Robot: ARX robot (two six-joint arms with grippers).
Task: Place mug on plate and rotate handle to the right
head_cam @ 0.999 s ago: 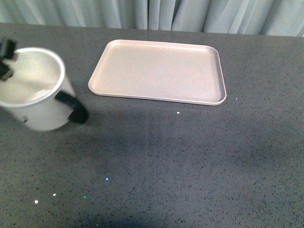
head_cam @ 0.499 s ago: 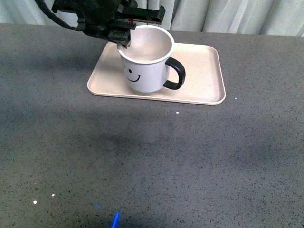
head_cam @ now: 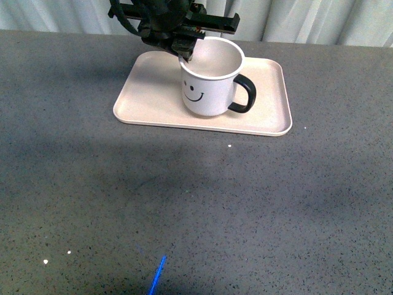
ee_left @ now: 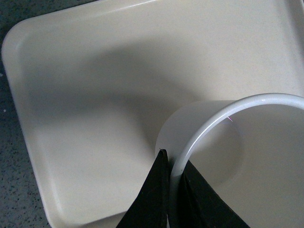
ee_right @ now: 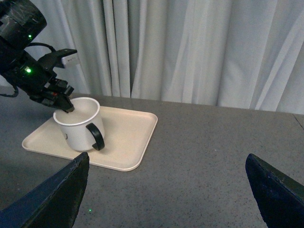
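Held upright just above the plate [head_cam: 150, 101], the mug [head_cam: 210, 86] is pointing its handle [head_cam: 244, 94] toward the robot's right, so the rotation is looking done and only the lowering and release are remaining. The left pincer [head_cam: 186, 56] is angling down from behind and pinching the mug's far-left rim, one finger on each side of the wall. The right pincer [ee_right: 166, 164] is hanging wide apart, empty, well away above the counter [head_cam: 245, 203].

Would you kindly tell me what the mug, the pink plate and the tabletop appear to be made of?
The mug looks like glazed ceramic or enamel: smooth white wall, thin rim, printed face. Its handle is glossy black, showing highlights. The plate seems matte plastic or melamine: even pale pink, moulded low rim. The table looks like dark grey speckled stone or laminate.
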